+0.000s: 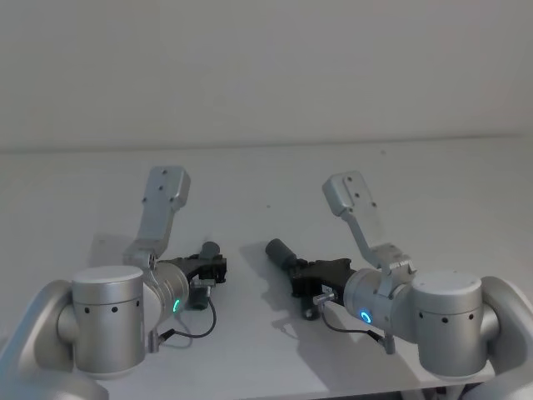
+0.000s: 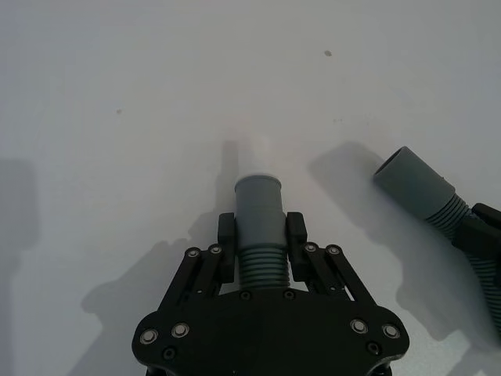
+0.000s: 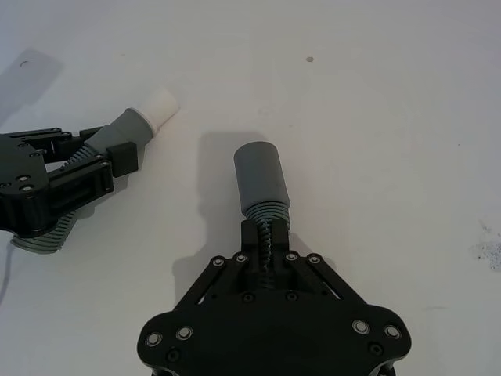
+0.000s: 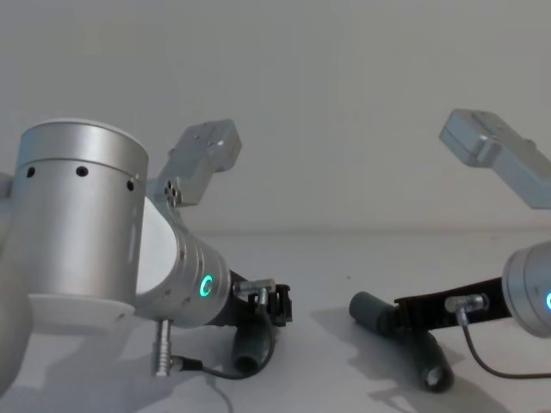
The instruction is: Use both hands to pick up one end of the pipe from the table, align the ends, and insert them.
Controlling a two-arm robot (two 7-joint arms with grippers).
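Holds dark-grey corrugated hose piece with white spigot tip [image 2: 258, 205] clamped in black slim-jawed left hand [image 2: 261, 235], left of centre in head view. Holds second dark-grey corrugated hose piece [image 3: 261, 176], plain hollow cuff, clamped in black right hand [image 3: 266, 235], right of centre. Shows cuffs near but apart over matte white-grey tabletop [image 1: 266, 175].

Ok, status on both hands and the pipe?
Left hand shut on spigot hose. Right hand shut on socket hose. Not yet aligned or inserted.
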